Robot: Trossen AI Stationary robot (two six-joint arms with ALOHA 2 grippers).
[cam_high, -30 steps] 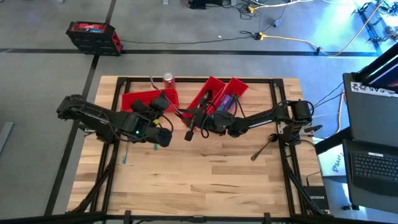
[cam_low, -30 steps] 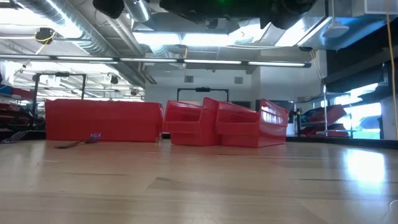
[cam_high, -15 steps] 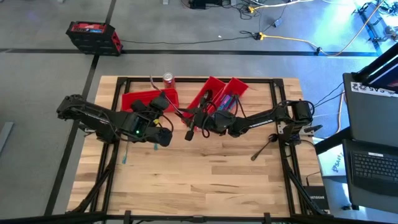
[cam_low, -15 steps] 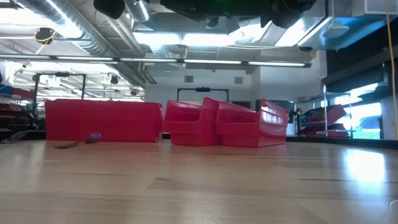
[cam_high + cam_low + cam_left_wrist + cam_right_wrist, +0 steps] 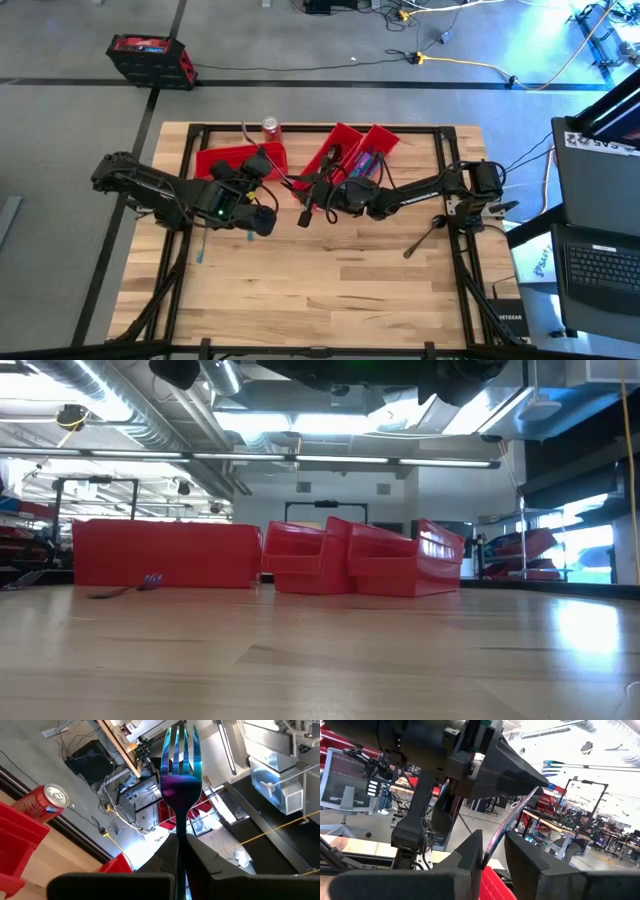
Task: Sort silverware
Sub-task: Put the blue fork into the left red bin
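Note:
My left gripper (image 5: pixel 179 840) is shut on an iridescent blue-purple fork (image 5: pixel 180 775). It hovers by the left red bin (image 5: pixel 240 160) in the high view (image 5: pixel 262 163). My right gripper (image 5: pixel 494 840) hangs over the table's middle (image 5: pixel 308 200), facing the left arm. It is shut on a slender iridescent piece of silverware (image 5: pixel 512 815), seen edge-on, so its kind cannot be told. Another fork (image 5: pixel 125 590) lies flat on the table in front of the left bin, and a dark spoon (image 5: pixel 425 235) lies near the right edge. My left gripper pinches the fork's handle (image 5: pixel 179 827) between its two fingers. The fingers lie level, along the fork. Its tines stick out past the fingertips toward the far edge, lifted clear of the table. My right gripper pinches the lower end of the slender piece (image 5: pixel 490 847) between its two fingers, coming about level from the table's right side. The piece runs on beyond the fingertips, slanting upward and slightly curved, clear of the table.
Two more red bins (image 5: pixel 335 150) (image 5: pixel 375 150) stand slanted at the far middle, with silverware inside. A red soda can (image 5: pixel 270 127) stands at the far edge by the left bin. A small teal piece (image 5: pixel 200 255) lies near the left side.

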